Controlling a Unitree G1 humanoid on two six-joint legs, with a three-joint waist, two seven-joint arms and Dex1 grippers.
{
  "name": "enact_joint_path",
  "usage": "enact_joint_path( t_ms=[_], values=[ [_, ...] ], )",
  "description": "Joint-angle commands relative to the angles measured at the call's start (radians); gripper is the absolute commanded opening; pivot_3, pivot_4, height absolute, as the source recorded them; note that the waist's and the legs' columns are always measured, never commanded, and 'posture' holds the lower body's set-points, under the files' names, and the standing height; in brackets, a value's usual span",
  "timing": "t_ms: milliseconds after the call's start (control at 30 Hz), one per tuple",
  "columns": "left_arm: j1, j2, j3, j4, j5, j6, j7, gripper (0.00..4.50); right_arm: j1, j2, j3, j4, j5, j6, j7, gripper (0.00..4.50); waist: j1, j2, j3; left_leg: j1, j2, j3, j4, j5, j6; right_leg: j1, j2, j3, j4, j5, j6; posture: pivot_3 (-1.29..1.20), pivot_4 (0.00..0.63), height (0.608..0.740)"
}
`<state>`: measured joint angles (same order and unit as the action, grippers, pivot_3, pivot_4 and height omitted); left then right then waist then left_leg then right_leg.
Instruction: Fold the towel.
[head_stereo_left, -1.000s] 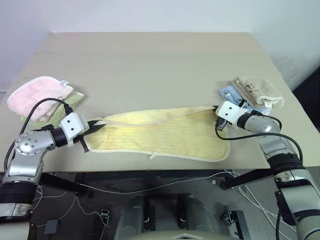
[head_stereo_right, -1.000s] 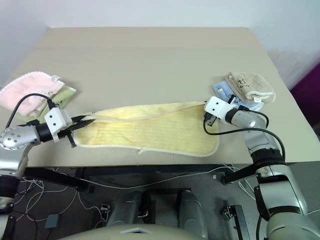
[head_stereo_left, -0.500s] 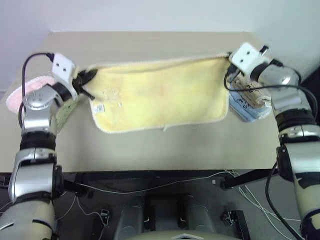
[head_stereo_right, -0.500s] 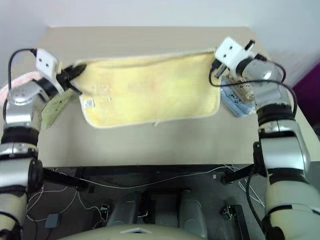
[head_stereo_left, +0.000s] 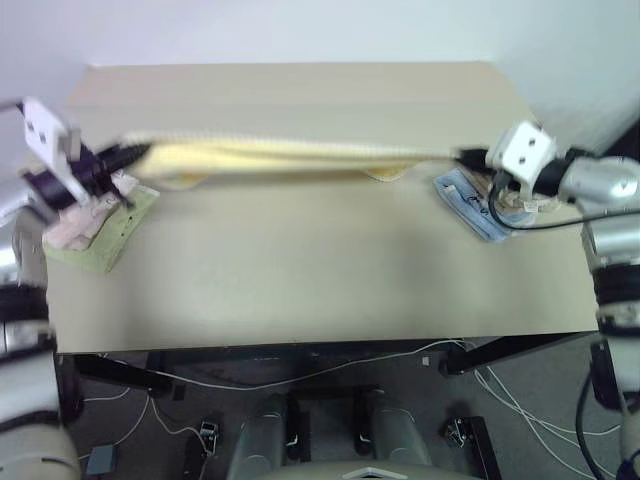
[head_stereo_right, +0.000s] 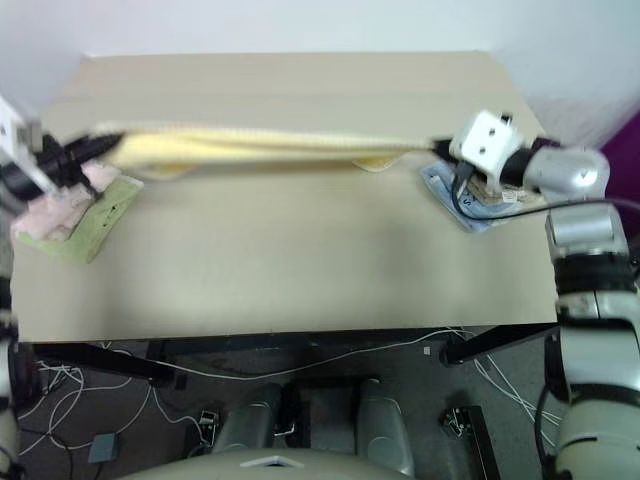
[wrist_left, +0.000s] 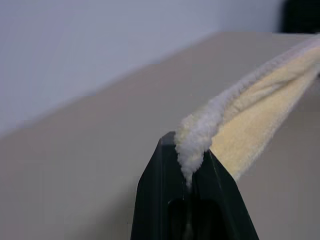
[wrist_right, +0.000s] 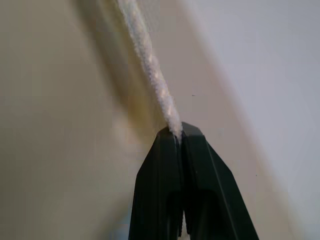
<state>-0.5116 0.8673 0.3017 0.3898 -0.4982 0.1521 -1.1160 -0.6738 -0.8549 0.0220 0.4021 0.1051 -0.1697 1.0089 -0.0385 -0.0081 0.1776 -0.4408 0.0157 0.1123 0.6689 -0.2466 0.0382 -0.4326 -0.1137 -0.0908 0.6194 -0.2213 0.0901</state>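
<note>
Left claw (head_stereo_left: 128, 156) is clamped on one end of the pale yellow terry cloth towel with whitish stitched edging (head_stereo_left: 290, 153); in the left wrist view the two black fingers (wrist_left: 155, 200) pinch the fluffy white edging (wrist_left: 192, 142) between their tips. Right claw (head_stereo_left: 465, 156) is clamped on the other end, and in the right wrist view its fingers (wrist_right: 160, 185) are pressed together on the thin white edge (wrist_right: 150, 65) that runs away from them.

Between the two claws the towel is stretched out in a long, narrow band across the far half of the beige surface (head_stereo_left: 300, 270). It appears to hang above the surface rather than lie on it, though motion blur makes that hard to confirm. A small fold of the cloth sags near the right end (head_stereo_left: 385, 173).

Below the left claw, at the left edge of the surface, a pink fluffy towel (head_stereo_right: 55, 212) sits on a light green cloth (head_stereo_right: 90, 225). Beneath the right claw lies a pale blue folded cloth (head_stereo_left: 468, 205), with a beige cloth partly behind the right wrist (head_stereo_left: 520, 203).
</note>
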Motion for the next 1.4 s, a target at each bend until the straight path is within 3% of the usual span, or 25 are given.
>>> enact_joint_path(
  t_ms=[33, 133, 333, 533, 833, 1167, 1400],
  values=[
    [0.144, 0.070, 0.116, -0.227, -0.111, 0.140, -0.040, 0.00, 0.089, -0.070, -0.085, -0.201, 0.104, 0.117, 0.062, 0.01, 0.000, 0.000, 0.000, 0.000, 0.000, 0.000, 0.001, 0.000, 0.000, -0.001, 0.000, 0.000, 0.000, 0.000, 0.000, 0.00, 0.150, 0.740],
    [0.367, 0.095, 0.194, -0.379, -0.164, 0.247, -0.073, 0.00, 0.225, -0.132, -0.130, -0.356, 0.210, 0.245, 0.148, 0.01, 0.001, 0.001, 0.000, 0.003, 0.000, -0.001, 0.000, 0.000, -0.001, 0.001, -0.001, 0.000, 0.000, 0.000, -0.001, 0.00, 0.150, 0.740],
    [0.598, 0.110, 0.307, -0.552, -0.223, 0.384, -0.082, 0.00, 0.352, -0.199, -0.187, -0.480, 0.293, 0.347, 0.231, 0.01, 0.020, 0.001, 0.000, 0.007, 0.000, -0.001, -0.001, -0.004, -0.001, 0.004, -0.005, 0.000, -0.003, -0.001, -0.003, 0.00, 0.150, 0.740],
    [0.690, 0.093, 0.308, -0.596, -0.204, 0.402, -0.060, 0.00, 0.372, -0.197, -0.150, -0.495, 0.259, 0.355, 0.248, 0.01, 0.027, 0.002, 0.000, 0.007, 0.000, -0.002, -0.002, -0.006, 0.001, 0.003, -0.006, 0.000, -0.004, -0.002, -0.005, 0.00, 0.150, 0.740],
    [0.599, 0.042, 0.217, -0.503, -0.122, 0.368, 0.064, 0.00, 0.164, -0.075, -0.008, -0.298, 0.084, 0.257, 0.150, 0.01, 0.024, 0.002, 0.000, 0.007, 0.000, -0.001, -0.003, -0.006, 0.001, 0.000, -0.006, 0.000, -0.004, -0.001, -0.007, 0.00, 0.150, 0.740],
    [0.369, -0.014, 0.059, -0.263, 0.077, 0.217, 0.213, 0.00, -0.174, 0.121, 0.144, 0.175, -0.131, 0.013, 0.053, 0.01, 0.021, 0.002, 0.000, 0.006, -0.001, 0.000, -0.003, -0.001, -0.001, 0.002, -0.003, 0.000, -0.003, 0.001, -0.003, 0.00, 0.150, 0.740],
    [0.274, -0.051, -0.024, -0.156, 0.161, 0.145, 0.249, 0.00, -0.308, 0.217, 0.178, 0.454, -0.208, -0.114, -0.012, 0.01, 0.019, 0.002, 0.000, 0.006, -0.001, 0.002, -0.003, -0.001, -0.001, 0.002, -0.002, 0.000, -0.003, 0.001, -0.003, 0.00, 0.150, 0.740]
  ],
)
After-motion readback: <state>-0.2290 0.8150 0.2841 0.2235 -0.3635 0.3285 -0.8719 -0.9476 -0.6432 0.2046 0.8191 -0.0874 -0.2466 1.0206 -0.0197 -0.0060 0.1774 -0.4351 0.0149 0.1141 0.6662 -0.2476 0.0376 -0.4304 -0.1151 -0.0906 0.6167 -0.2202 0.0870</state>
